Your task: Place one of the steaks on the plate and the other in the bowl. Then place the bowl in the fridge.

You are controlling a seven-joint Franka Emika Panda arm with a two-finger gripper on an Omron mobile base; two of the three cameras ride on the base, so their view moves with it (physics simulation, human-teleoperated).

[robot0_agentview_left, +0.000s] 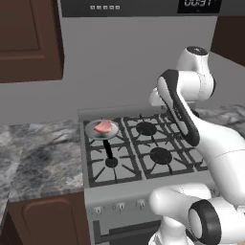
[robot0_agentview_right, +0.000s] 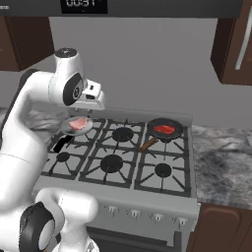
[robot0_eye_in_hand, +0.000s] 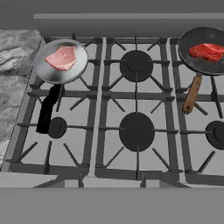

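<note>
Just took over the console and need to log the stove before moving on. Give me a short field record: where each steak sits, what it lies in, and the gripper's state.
pink steak: in the grey pan with black handle, back-left burner of the stove
red steak: in the dark pan with brown handle, back-right burner
steaks moved: neither, both lie in their pans
other burners: bare
counter: marbled grey, on both sides of the stove
gripper: above the stove, holding nothing; whether open or shut cannot be told
</note>
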